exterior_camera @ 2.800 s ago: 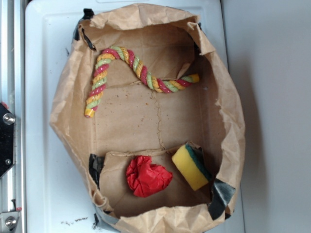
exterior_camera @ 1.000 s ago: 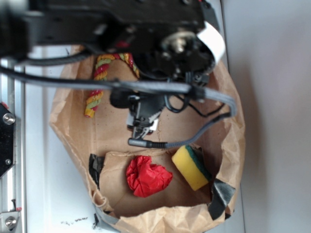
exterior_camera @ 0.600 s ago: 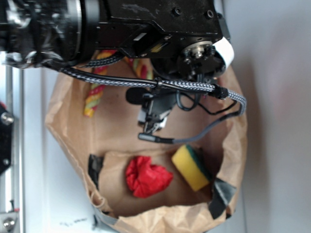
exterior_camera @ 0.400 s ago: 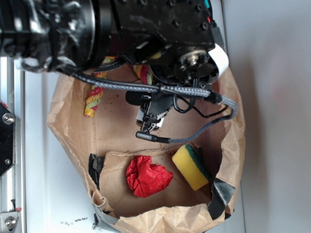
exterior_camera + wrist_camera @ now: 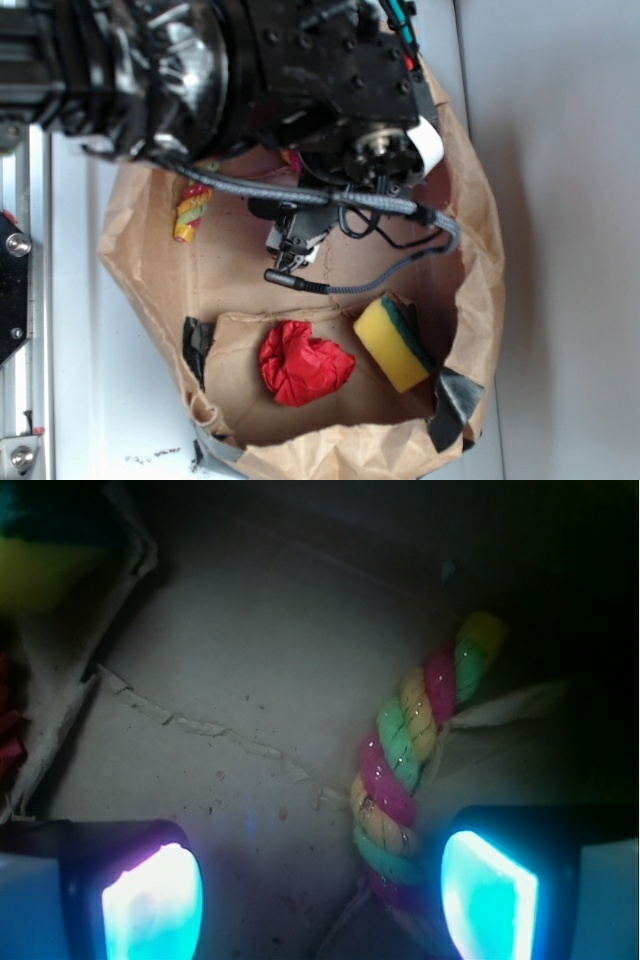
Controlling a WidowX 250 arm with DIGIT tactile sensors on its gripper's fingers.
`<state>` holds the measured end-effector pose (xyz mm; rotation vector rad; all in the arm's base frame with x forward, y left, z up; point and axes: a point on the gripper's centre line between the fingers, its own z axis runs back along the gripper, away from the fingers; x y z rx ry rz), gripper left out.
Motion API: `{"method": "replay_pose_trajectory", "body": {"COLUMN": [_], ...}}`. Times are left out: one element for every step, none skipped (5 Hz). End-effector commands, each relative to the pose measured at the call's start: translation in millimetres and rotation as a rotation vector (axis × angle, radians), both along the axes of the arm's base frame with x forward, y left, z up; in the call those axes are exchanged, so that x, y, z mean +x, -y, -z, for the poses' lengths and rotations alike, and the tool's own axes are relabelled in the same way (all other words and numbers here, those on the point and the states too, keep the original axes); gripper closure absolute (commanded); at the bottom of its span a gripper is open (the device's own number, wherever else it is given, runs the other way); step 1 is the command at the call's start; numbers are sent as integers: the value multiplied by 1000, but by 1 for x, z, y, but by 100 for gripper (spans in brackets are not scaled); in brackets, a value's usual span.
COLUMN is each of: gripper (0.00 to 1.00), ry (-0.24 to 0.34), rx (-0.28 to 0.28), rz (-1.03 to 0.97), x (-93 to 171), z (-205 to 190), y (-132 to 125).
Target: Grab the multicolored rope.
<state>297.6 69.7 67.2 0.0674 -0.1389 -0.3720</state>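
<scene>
Two glowing fingertips (image 5: 152, 912) frame the bottom of our wrist view, spread wide apart with nothing between them but brown paper and one end of the multicolored rope (image 5: 405, 780). We see the gripper (image 5: 320, 910) open, and the rope's twisted red, yellow and green strands lie nearer the right-hand pad, just beside it, though we cannot tell whether they touch. The rope runs up and away from that pad across the creased floor of the paper bag (image 5: 478, 250).

From the exterior view, our arm (image 5: 250, 80) covers the upper part of the bag, and only a short end of the rope (image 5: 190, 212) shows at the left below it. A grey braided cable (image 5: 390, 270) loops down from the arm. Near the bag's lower edge lie a crumpled red paper ball (image 5: 303, 364) and a yellow sponge (image 5: 391, 343) with a green face, side by side and well apart from the rope.
</scene>
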Motion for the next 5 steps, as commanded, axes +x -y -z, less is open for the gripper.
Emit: {"method": "replay_pose_trajectory", "body": {"gripper": [0,0,0,0,0], "ry": [-5,-18,-16,-12,-12], "rx": [11,11,13,29,29], "rz": [5,-27,-87,-127,-127], "x": [2,0,-1,-5,-5], "z": [-4,-6,-11,-22,-22], "y": [-1,-5,-12,-14,-14]}}
